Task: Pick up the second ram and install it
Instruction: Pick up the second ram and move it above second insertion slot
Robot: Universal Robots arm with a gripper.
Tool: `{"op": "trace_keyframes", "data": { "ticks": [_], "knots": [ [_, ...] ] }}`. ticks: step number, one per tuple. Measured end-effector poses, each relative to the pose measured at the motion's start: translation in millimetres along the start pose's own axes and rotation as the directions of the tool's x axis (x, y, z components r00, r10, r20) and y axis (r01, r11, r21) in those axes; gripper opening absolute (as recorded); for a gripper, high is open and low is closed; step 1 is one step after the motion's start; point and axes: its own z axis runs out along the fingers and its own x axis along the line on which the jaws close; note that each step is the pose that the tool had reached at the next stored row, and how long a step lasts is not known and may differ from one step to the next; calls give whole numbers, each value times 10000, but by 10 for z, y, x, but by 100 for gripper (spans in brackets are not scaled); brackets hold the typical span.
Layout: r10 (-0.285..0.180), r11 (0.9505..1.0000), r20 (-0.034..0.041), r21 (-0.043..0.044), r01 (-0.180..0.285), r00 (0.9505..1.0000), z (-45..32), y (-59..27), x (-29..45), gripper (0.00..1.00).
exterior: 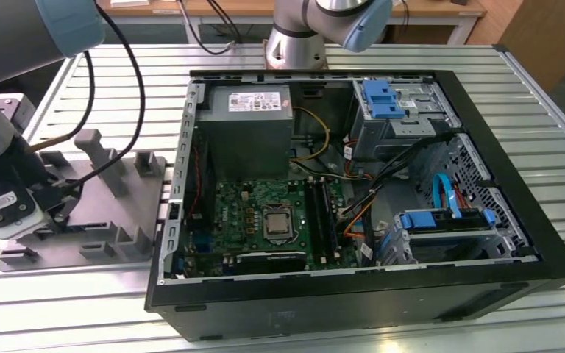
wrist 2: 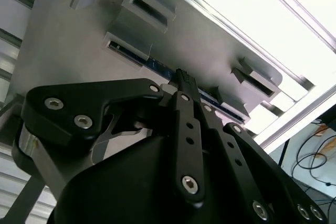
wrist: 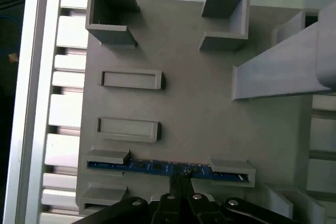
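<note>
Over at the exterior view's left, the gripper point(exterior: 64, 219) hangs low over a gray fixture point(exterior: 130, 197) that lies flat on the slatted metal table point(exterior: 76, 301). The second ram point(wrist: 152, 166) stands on its long edge in that fixture. It sits close to one of the fixture's edges, with its long axis running parallel to that edge. Each end sits in a slotted gray holder point(wrist: 107, 157) rising from the fixture. In the first wrist view its blue-green face shows as a thin strip between the two holders.

The gripper's black fingers point(wrist: 176, 184) are pressed together. Their tips meet at the ram's upper edge, about midway along its length. The finger linkages spread along the same line as the ram's long axis. I cannot tell whether the tips actually nip the board or merely touch it.

In the second wrist view the gripper point(wrist 2: 184, 77) covers the ram's point(wrist 2: 157, 66) middle, and the blue strip runs out on either side toward the holders.

To the right of the fixture in the exterior view lies an open computer case point(exterior: 361, 298), with its green motherboard point(exterior: 253, 213) facing up, well apart from the fixture's ram.
</note>
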Motion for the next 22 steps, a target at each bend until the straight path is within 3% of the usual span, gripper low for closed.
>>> {"op": "trace_keyframes", "data": {
  "ticks": [7, 16, 22],
  "knots": [
    [-988, 9951, -26, 23, 988, 9951, 0, 0, 0, 10],
    [-1988, 9800, -55, 44, 1988, 9800, 0, 0, 0, 10],
    [-2596, 9657, -75, 56, 2596, 9657, 0, 0, 0, 10]
  ]
}}
